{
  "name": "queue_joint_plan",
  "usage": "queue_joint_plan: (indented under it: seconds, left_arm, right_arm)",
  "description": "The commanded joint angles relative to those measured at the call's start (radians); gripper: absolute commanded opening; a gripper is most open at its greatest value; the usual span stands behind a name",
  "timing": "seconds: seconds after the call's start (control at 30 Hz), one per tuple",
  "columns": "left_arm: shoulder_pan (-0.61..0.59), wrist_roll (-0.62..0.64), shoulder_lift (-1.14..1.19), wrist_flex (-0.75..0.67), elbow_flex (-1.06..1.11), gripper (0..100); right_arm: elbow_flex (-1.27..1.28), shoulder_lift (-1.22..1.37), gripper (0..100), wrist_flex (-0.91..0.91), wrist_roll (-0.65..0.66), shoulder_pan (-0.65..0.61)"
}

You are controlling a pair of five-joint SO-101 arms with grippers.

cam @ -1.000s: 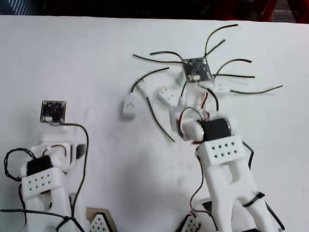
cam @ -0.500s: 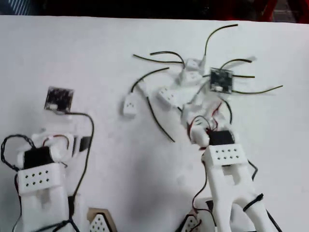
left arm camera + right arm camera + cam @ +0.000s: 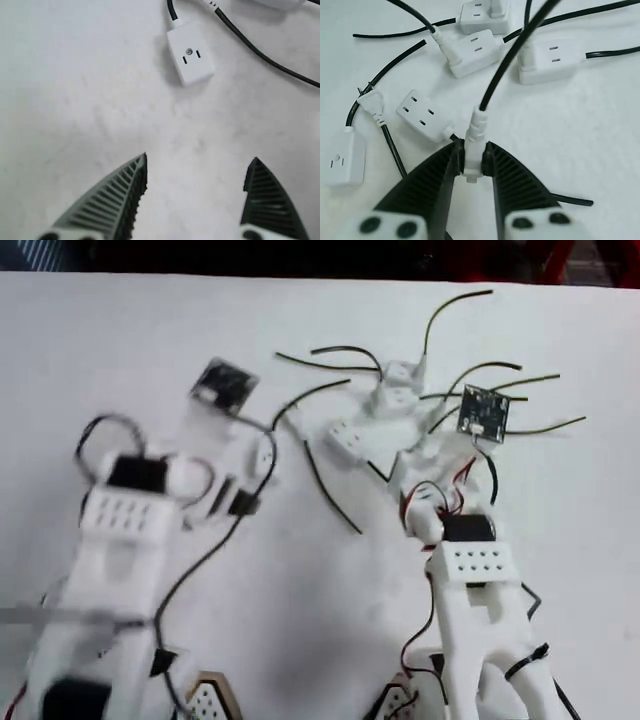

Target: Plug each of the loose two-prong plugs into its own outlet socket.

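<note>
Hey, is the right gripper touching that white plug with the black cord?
Touching. The right wrist view shows the right gripper clamped on the white plug, its fingers pressed against both sides with no gap.

1. The left gripper (image 3: 199, 158) has fingers (image 3: 115, 200) of dark grey plastic. They are matt, with fine ribbed teeth along the inner edges and a layered, printed-looking grain.
2. Ahead of those fingertips, the outlet socket (image 3: 190, 59) is smooth white moulded plastic with a faint sheen. Its cord (image 3: 260, 52) wears a smooth black, rubbery-looking sheath.
3. The table (image 3: 75, 100) under the fingers is matt white and finely grainy.
4. The right gripper (image 3: 472, 144) has black plastic fingers (image 3: 517, 185) — ribbed on the inner faces, dull rather than shiny.
5. Clamped between them, the plug (image 3: 477, 127) is white moulded plastic, ridged at its collar.
</note>
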Motion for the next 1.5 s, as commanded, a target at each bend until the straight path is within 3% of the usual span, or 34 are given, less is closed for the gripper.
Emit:
queue_joint_plan:
  seconds: [0.0, 0.37, 0.73, 1.1, 1.47]
  left_arm:
    - [0.038, 0.058, 0.222, -0.002, -0.201, 31]
    - [0.124, 0.109, 0.682, 0.005, -0.601, 29]
    - [0.151, 0.107, 0.990, 0.006, -0.835, 24]
    - [-0.041, 0.100, 1.155, 0.143, -1.017, 24]
    - [-0.208, 0.009, 1.187, 0.325, -1.289, 25]
  right_arm:
    - [-0.008, -0.027, 1.7, -0.019, -0.023, 0.018]
    - [-0.008, -0.027, 1.7, -0.019, -0.026, 0.018]
    - [-0.006, -0.027, 1.7, -0.018, -0.025, 0.019]
    - [-0.006, -0.027, 1.7, -0.016, -0.025, 0.019]
    - [-0.006, -0.027, 1.7, -0.013, -0.025, 0.018]
